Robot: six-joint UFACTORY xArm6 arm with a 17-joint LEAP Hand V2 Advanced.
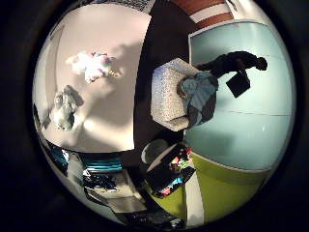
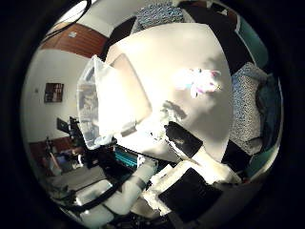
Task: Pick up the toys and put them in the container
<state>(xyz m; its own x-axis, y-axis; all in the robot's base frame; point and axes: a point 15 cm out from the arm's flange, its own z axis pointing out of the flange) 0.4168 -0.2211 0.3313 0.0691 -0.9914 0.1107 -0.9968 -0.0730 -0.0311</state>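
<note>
A white plush toy [image 2: 200, 81] with pink and blue bits lies on the white table [image 2: 181, 48]. A smaller grey-white toy [image 2: 174, 113] lies on the table between it and my hand. A clear plastic container [image 2: 110, 95] stands on the table beside them, open at the top. My hand [image 2: 186, 153] is well above the table's edge, its black and white fingers relaxed with nothing between them. The little finger side palm view shows the plush toy [image 1: 92, 66] and the grey-white toy [image 1: 63, 108] on the table, far below.
A patterned armchair [image 1: 172, 97] with blue cloth draped over it stands beside the table on a teal floor [image 1: 246, 121]. Another patterned chair [image 2: 162, 14] stands at the table's far side. Cluttered equipment [image 1: 116, 179] lies past the table's near edge.
</note>
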